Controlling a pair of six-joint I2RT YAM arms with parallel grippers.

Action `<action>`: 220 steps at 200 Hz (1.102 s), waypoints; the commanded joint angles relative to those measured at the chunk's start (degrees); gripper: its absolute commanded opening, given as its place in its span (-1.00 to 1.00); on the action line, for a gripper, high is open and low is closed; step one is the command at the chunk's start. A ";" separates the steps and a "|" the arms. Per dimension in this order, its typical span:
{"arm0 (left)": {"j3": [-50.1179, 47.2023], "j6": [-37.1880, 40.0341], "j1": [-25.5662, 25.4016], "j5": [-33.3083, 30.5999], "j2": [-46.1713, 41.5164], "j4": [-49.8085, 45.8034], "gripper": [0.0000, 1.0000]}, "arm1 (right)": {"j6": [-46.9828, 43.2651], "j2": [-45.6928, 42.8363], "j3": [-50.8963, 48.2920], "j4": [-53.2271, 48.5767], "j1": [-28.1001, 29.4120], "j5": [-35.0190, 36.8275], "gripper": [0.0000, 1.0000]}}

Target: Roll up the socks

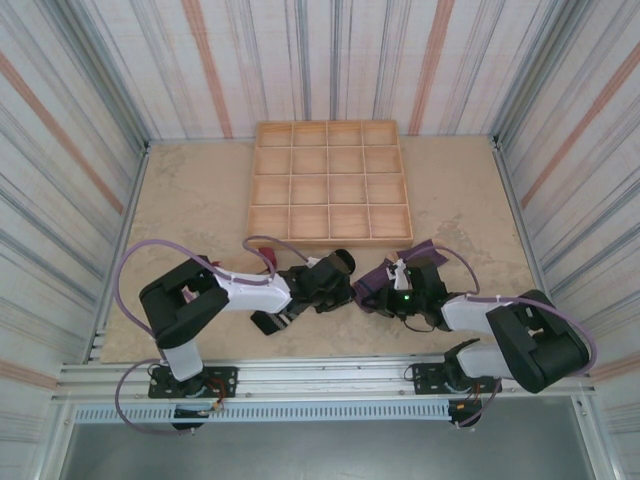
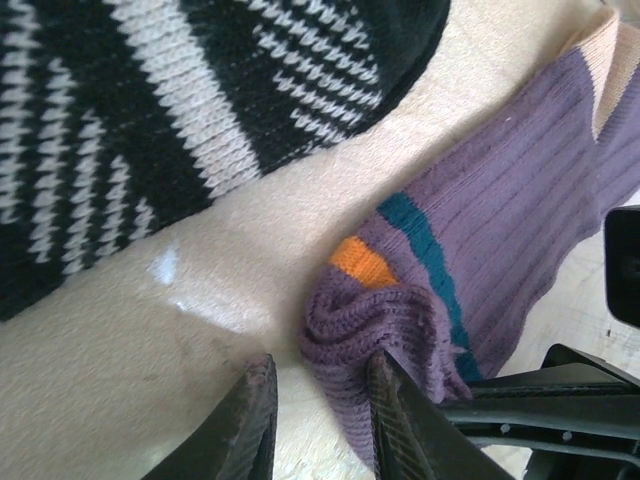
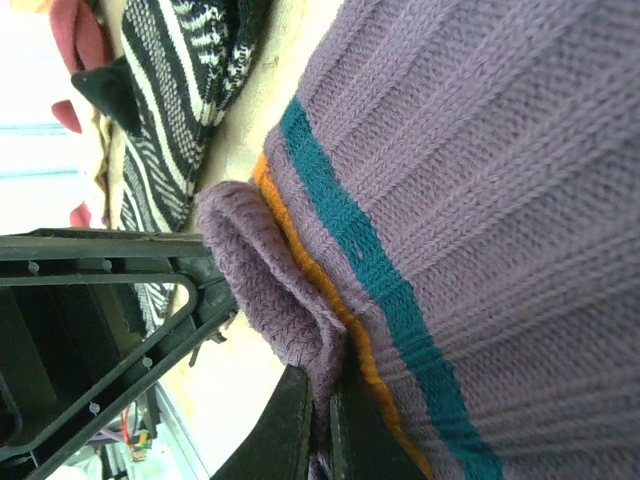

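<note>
Purple ribbed knit: the purple sock (image 2: 520, 220) lies on the table (image 1: 200, 200) near centre, at 6 o'clock of the wooden compartment tray (image 1: 256, 180). Teal and orange bands run near the cuff. A tan patch shows at 1 o'clock in the left wrist view. The cuff end is turned over into a small fold.

R gripper (image 3: 320, 385): fingers pressed together, pinching the edge of the folded cuff. Fabric runs down btwn the two pads.

L gripper (image 2: 320, 365): fingers parted, w/ bare table and the fold's edge visible in the gap. Its 3 o'clock finger (image 2: 395, 410) touches the fold. The 9 o'clock finger is apart from the fabric. No clamping on the sock. The two grippers meet tip to tip, just beside each other at the fold.

Other items:
- black-and-white striped sock (image 2: 150, 120): at 10 to 11 o'clock in the left wrist view, apart from the purple sock, w/ a strip of table btwn them.
- beige-and-maroon sock (image 3: 80, 35): at 11 o'clock in the right wrist view, beyond the striped one. Cannot tell whether they touch.
- tray: 4 x 4 compartments, at 12 o'clock on the table.
</note>
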 commanded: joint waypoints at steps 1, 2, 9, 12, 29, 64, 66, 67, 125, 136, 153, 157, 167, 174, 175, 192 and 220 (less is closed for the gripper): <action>0.66 -0.40 0.30 -1.12 2.46 0.52 -0.42 | 1.55 2.62 -2.84 -6.55 -0.95 2.78 -1.00; 0.73 -0.40 0.29 -1.15 2.51 0.52 -0.42 | 1.59 2.69 -2.83 -6.46 -0.98 2.73 -1.00; 1.09 -0.59 0.14 -1.03 2.89 0.12 -0.42 | 1.61 3.01 -2.87 -5.96 -1.02 2.38 -1.00; 1.21 -0.70 0.07 -1.08 3.10 -0.10 -0.43 | 1.63 3.16 -2.79 -5.74 -1.06 2.29 -1.00; 1.53 -1.65 -0.06 -0.80 3.83 -0.61 -0.45 | 2.07 3.89 -2.83 -4.48 -1.26 1.60 -1.00; 3.12 -2.55 0.00 -0.27 5.04 -5.23 -0.55 | 2.71 4.50 -3.57 -1.48 -2.36 -0.09 -1.00; 3.16 -2.58 0.02 -0.24 5.10 -5.49 -0.57 | 2.76 4.47 -3.67 -1.44 -2.44 -0.21 -1.00; 3.16 -2.68 0.02 -0.23 5.11 -5.65 -0.57 | 2.72 4.49 -3.69 -1.41 -2.47 -0.26 -1.00; 9.29 0.05 2.82 2.47 6.61 -17.07 -1.00 | -4.14 -4.19 0.94 -16.73 -2.64 1.65 -0.36; 10.86 1.19 3.25 3.46 6.36 -19.62 -1.00 | -6.71 -9.52 3.30 -24.81 -2.29 5.13 -0.14; 13.25 2.83 3.61 4.24 5.63 -23.52 -1.00 | -9.89 -17.66 6.45 -34.93 -1.34 11.17 0.27; 13.96 3.29 3.72 4.54 5.56 -24.58 -1.00 | -10.45 -19.14 7.00 -36.79 -1.00 12.58 0.30; 15.78 4.56 4.10 5.55 5.61 -27.29 -1.00 | -11.87 -22.98 8.54 -40.96 0.59 16.36 0.33; 17.07 5.46 4.54 6.70 5.86 -28.70 -1.00 | -12.68 -24.77 9.47 -43.11 2.42 19.44 0.34; 17.20 5.56 4.57 6.97 5.88 -28.90 -1.00 | -12.77 -24.93 9.61 -43.51 2.73 19.85 0.35; 19.07 6.93 5.82 10.68 6.59 -30.82 -1.00 | -13.72 -28.00 11.28 -47.10 10.21 29.81 0.39; 20.15 8.03 6.86 13.46 6.95 -31.95 -1.00 | -13.75 -31.33 12.18 -47.54 26.07 49.16 0.39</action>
